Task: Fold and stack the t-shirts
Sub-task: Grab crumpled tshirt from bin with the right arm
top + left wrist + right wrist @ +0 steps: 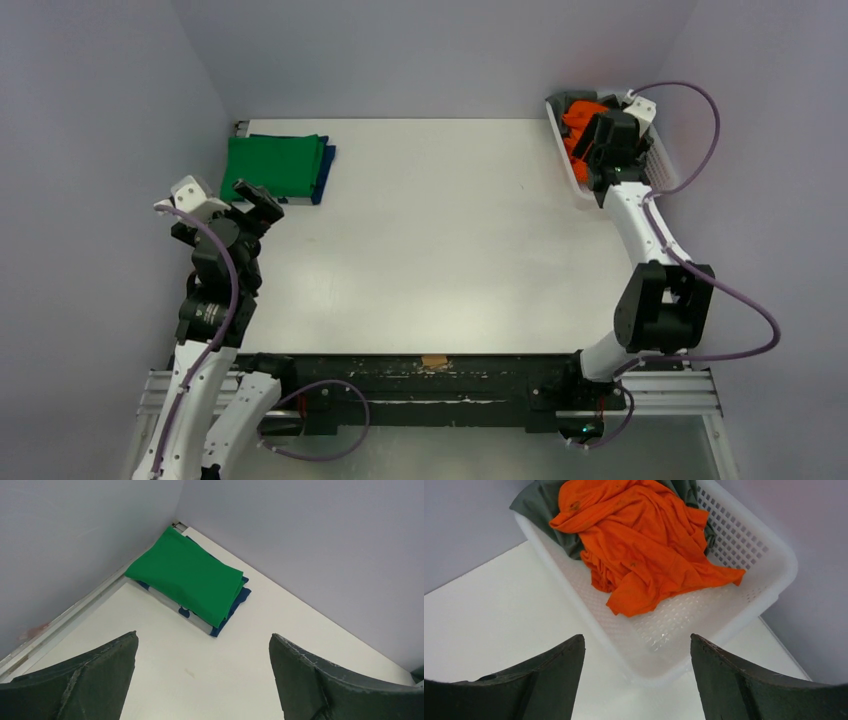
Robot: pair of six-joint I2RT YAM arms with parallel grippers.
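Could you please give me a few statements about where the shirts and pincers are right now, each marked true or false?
1. The green t-shirt lies folded on top of the dark blue t-shirt. True.
2. The orange t-shirt is neatly folded. False: it lies crumpled in the white basket.
3. The left pincer and the right pincer are both open and empty. True.
4. The basket holds only the orange t-shirt. False: a dark grey t-shirt lies beneath it.

Basket [749, 545]: white plastic mesh, faint gloss. Orange t-shirt [644, 545] inside it: matt cloth, creased, few dark specks. Green t-shirt [187, 575], well apart from basket: smooth matt cloth. Table [450, 240]: white, matt, smooth.
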